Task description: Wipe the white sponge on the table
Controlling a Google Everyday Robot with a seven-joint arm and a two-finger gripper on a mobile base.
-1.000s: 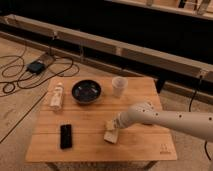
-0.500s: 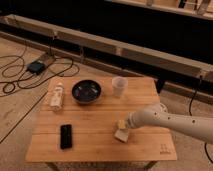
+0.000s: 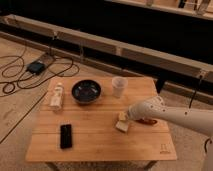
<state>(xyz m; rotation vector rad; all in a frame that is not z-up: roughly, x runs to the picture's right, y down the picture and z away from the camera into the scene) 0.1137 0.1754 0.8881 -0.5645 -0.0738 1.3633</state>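
A white bottle [image 3: 56, 96] lies on its side at the left edge of the table [image 3: 100, 147], with a black phone [image 3: 65, 136] flat nearer the front. A dark bowl [image 3: 86, 91] stands right of the bottle, and a clear cup [image 3: 118, 86] stands upright just beyond it.

Right of centre, the white sponge [image 3: 123, 123] sits on the wood in front of the cup, well apart from the phone. The end effector [image 3: 128, 118] is down on it, its fingers closed around the sponge. The pale arm [image 3: 175, 114] reaches in low from the right.

The wiping looks to be under way. The sponge is gripped and on the surface, but the frame cannot show how much of the top has been covered. The sponge is a small cream block, soft-looking and slightly tilted under the grip.
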